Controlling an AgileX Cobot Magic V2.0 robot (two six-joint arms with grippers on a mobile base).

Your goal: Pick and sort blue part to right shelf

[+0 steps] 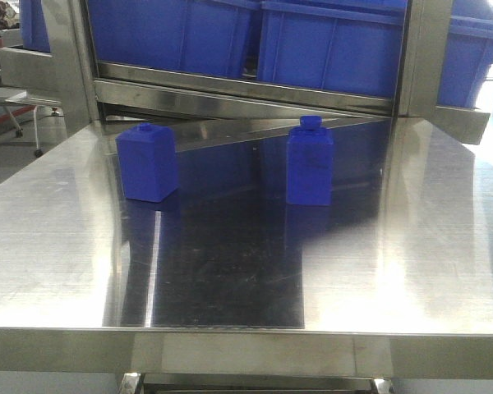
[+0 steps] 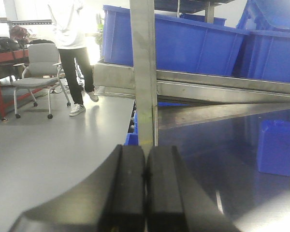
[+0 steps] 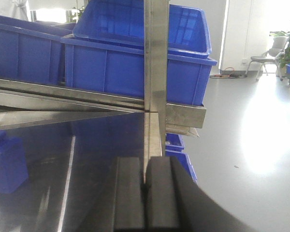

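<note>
Right now we are looking at two blue parts standing on the steel counter (image 1: 57,246) — the left blue part (image 1: 146,162) and the right blue part (image 1: 310,164). They are well apart from each other and near the back edge, below the shelf (image 1: 246,93) that is carrying the blue bins (image 1: 329,41).

Neither arm is showing in the front view. The left tool (image 2: 145,155) is clenching on nothing, its pads pressing together, and the right tool (image 3: 145,166) is doing the same. Each wrist camera is catching one blue part off toward the counter's middle, well away from its tool. We are judging that the tools are parked at the sides to leave the approach open, and that the pick is not yet begun.

Both parts are sitting upright on their flat bases, long axis vertical, small neck pointing up. The left one is showing us a corner; the right one is facing us nearly square — an easier pair of flat sides to grasp, we are guessing.
</note>
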